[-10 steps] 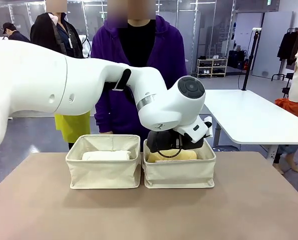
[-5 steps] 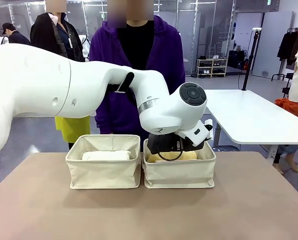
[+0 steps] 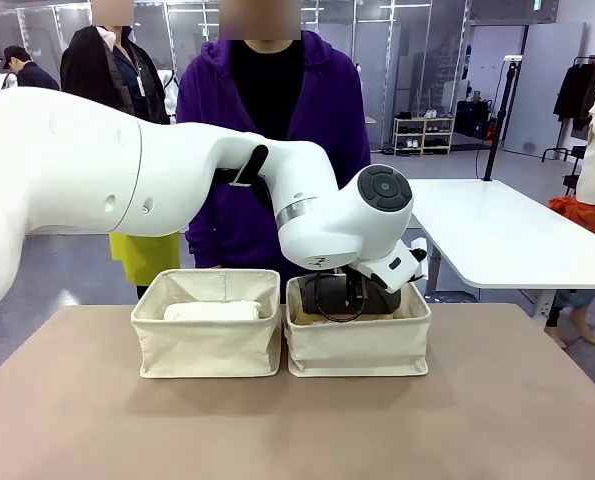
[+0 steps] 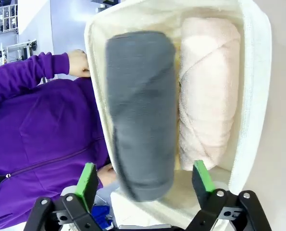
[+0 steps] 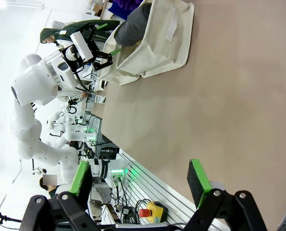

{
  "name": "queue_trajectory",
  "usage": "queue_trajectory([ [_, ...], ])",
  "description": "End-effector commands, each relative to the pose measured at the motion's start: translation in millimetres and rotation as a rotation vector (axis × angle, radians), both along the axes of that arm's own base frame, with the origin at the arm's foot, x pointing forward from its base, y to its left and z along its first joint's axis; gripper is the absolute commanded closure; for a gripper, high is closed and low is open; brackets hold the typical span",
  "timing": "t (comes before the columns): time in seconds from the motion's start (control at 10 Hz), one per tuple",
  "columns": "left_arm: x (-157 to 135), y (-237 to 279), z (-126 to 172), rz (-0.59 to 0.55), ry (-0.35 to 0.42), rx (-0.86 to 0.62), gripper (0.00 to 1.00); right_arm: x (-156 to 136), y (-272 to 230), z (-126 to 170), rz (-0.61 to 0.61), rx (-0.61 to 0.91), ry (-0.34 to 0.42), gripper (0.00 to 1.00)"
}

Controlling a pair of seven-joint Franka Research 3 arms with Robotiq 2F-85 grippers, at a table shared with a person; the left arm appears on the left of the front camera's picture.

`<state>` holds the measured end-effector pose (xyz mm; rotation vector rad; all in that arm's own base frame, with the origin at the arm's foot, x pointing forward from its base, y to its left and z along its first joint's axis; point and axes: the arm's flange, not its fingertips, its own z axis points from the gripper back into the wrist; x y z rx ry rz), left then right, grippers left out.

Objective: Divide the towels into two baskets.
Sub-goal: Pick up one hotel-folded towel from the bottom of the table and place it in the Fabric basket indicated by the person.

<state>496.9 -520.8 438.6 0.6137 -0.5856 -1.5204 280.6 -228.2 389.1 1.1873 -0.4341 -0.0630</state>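
Brown table [image 3: 297,420] carries two baskets side by side. Left basket [image 3: 207,345] holds one white towel [image 3: 212,311]. Right basket [image 3: 357,348] holds three towels, grey [image 4: 140,110] on yellow, beside pink [image 4: 207,96]. Above it, left gripper [image 4: 145,180] hangs spread, empty. Right gripper [image 5: 140,180] is spread over bare table.

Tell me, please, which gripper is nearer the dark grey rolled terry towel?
Left. The left gripper hangs open just above the dark grey towel; the right gripper sits far off over bare table.
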Motion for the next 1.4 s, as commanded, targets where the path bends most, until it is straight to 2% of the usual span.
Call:
queue_trajectory([
  [0.0, -9, 6, 1, 0.011, -0.013, -0.008, 0.0, -3, 0, 2, -0.001, 0.004, -0.012, 0.0],
  [0.1, -16, 9, 6, 0.006, 0.007, -0.014, 0.0, -3, 0, 2, -0.001, 0.004, -0.012, 0.0],
  [0.2, 0, 0, 0, 0.0, 0.0, 0.0, 0.0, -3, 0, 2, -0.001, 0.004, -0.012, 0.0],
  [1.3, 0, 0, 0, 0.0, 0.0, 0.0, 0.0, -3, 0, 2, -0.001, 0.004, -0.012, 0.0],
])
